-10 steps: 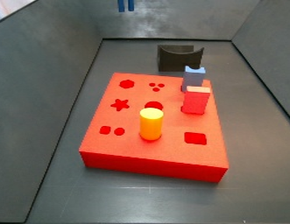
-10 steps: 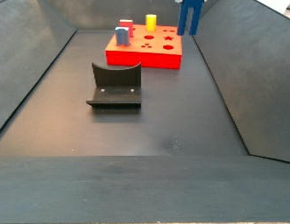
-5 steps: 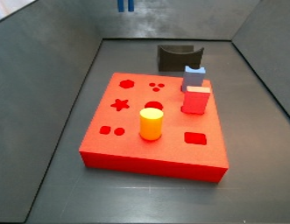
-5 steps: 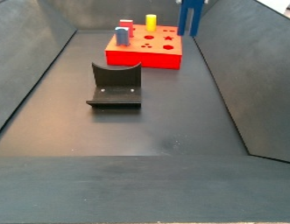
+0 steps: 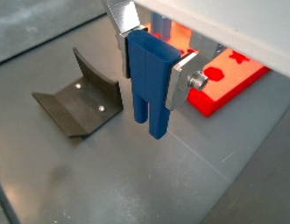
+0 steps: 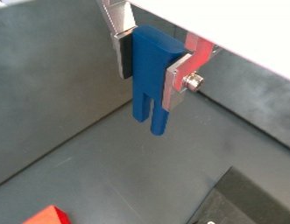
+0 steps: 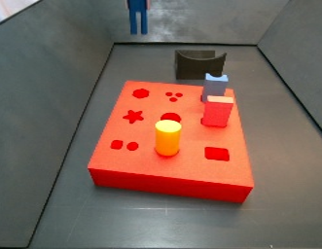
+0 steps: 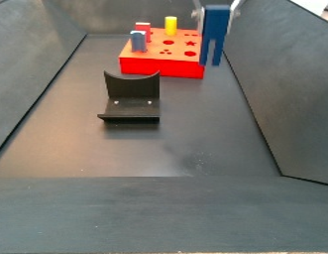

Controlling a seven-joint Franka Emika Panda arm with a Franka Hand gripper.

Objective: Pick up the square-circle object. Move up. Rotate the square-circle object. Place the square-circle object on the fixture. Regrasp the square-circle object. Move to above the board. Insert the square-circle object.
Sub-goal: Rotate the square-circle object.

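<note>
square-circle object hanging legs-down at the back, gripper out of frame | board up front | fixture just behind it

You've got the gripper with silver finger plates closed on the dark-blue square-circle object, up over a dark grey floor. The fixture is near-black. The board is bright red, and on it you see a yellow cylinder and a red block beside a light blue one.
</note>
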